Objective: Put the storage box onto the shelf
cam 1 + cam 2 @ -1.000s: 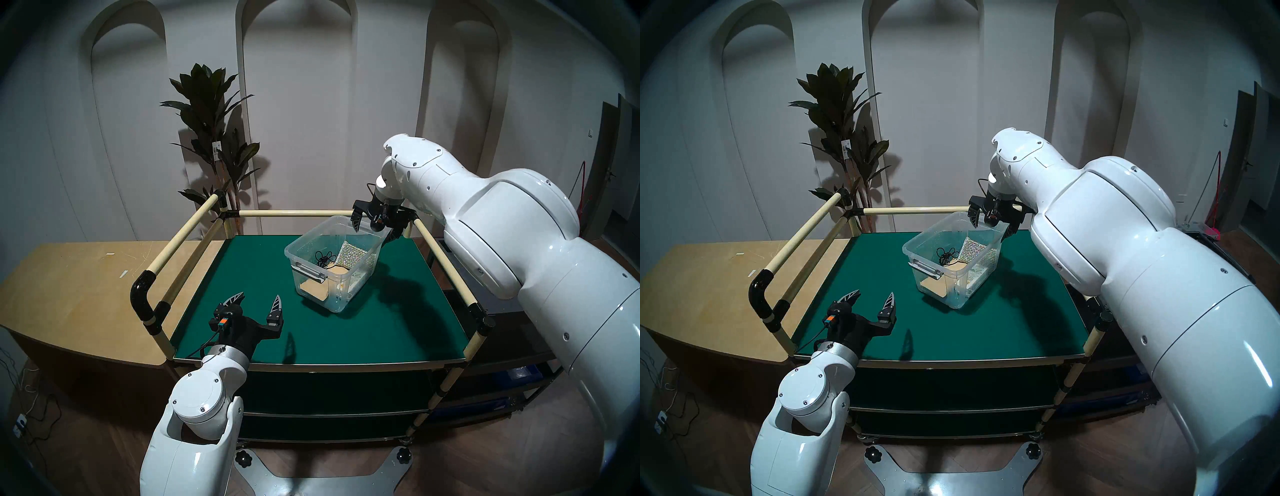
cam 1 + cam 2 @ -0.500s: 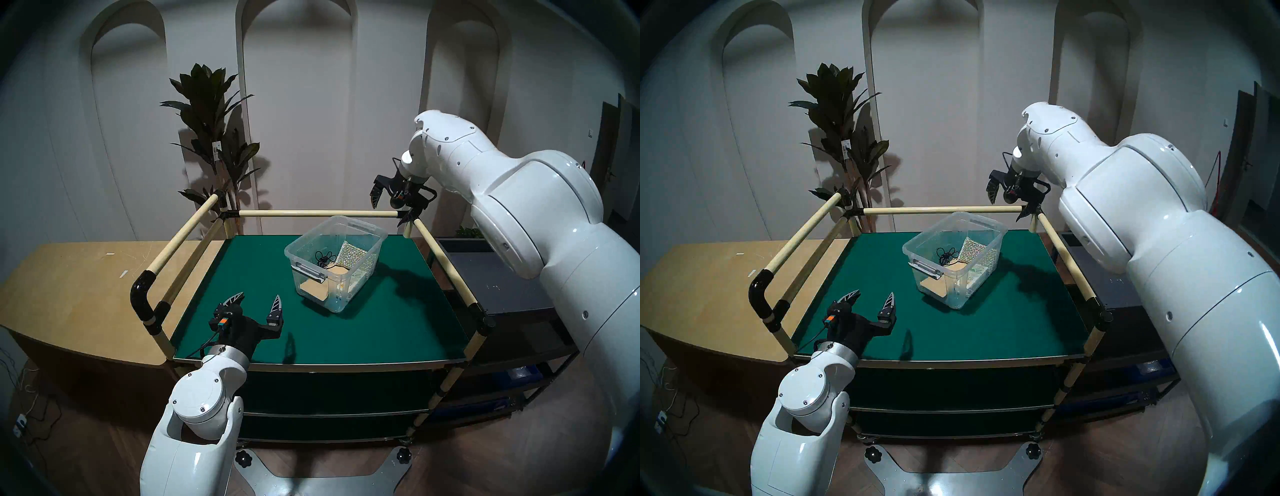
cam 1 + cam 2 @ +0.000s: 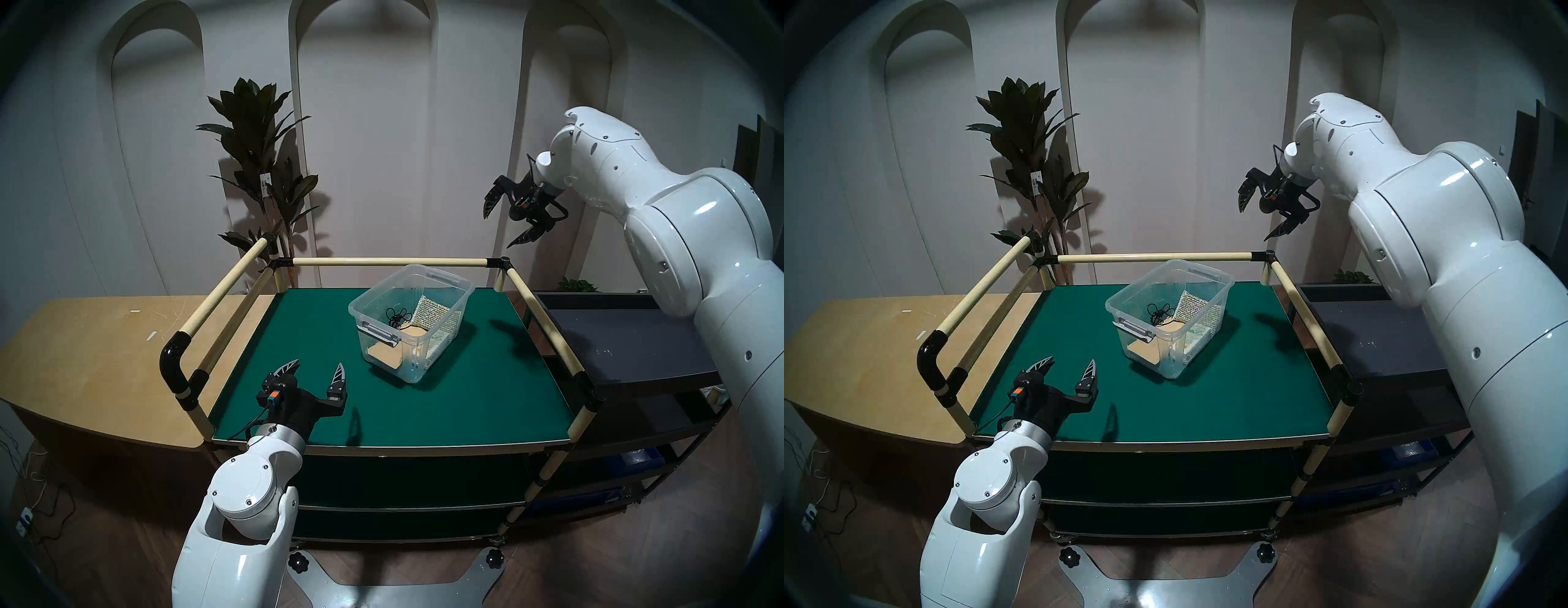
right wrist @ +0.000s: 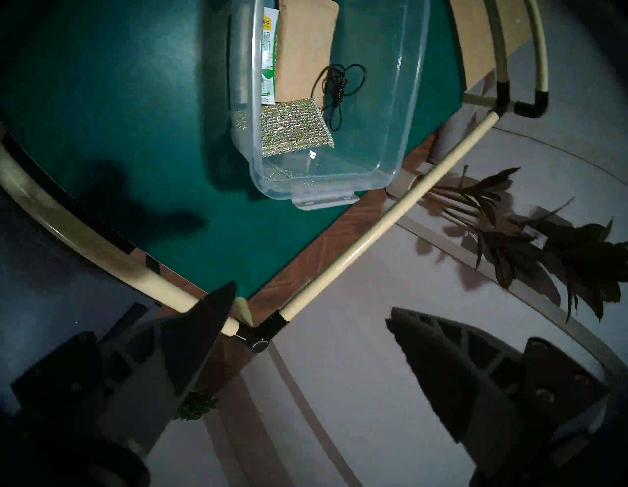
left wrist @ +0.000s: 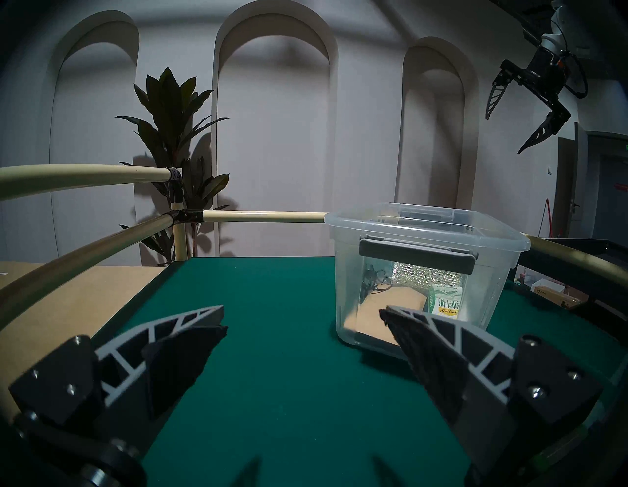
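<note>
Resting on the shelf (image 3: 466, 395) green top deck, toward its back, the storage box (image 3: 409, 322) stands free. Both grippers are spread and empty: the right gripper (image 3: 500, 225) hangs above the far right corner joint, the left gripper (image 3: 316, 368) hovers low near the front left.

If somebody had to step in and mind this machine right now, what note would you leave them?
Left claw: open, empty, low over the near-left of the green deck, apart from the box.
Right claw: open, empty, raised above the far-right rail corner.
Storage box: upright on the shelf top deck, toward the back, nothing touching it. Black cable, glittery pad and tan items inside.
Done: box appears placed and released.
Left: probably only parking the arms.
</note>
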Robot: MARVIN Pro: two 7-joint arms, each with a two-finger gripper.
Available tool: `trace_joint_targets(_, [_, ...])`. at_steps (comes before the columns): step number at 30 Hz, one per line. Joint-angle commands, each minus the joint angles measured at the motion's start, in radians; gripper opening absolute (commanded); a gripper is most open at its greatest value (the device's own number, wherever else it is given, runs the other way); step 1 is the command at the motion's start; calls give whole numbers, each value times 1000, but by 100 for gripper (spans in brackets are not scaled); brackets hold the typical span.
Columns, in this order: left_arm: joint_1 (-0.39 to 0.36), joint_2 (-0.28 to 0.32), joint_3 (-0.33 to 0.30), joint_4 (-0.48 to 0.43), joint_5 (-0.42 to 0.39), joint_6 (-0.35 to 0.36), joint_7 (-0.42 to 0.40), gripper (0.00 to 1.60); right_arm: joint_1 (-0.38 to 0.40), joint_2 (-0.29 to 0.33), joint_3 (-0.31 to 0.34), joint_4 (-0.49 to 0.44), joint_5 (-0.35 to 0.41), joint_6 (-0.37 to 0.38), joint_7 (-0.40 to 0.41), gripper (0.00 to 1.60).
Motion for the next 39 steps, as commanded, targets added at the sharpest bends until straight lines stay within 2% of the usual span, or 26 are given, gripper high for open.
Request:
trace_joint_targets(1, [-9, 0, -1, -14, 0, -5, 0, 160, 0, 43, 66, -7, 64, 9, -16, 160])
trace_joint_targets(17, [-10, 0, -1, -8, 0, -5, 1, 160, -50, 86, 221, -7, 201, 24, -44, 160])
trace_joint_targets(31, [-11, 0, 0, -4, 0, -5, 2, 160, -117, 206, 370, -7, 321, 41, -74, 160])
trace_joint_targets(39, [-12, 0, 0, -5, -1, -6, 2, 160, -160, 233, 433, -7, 369, 48, -75, 160])
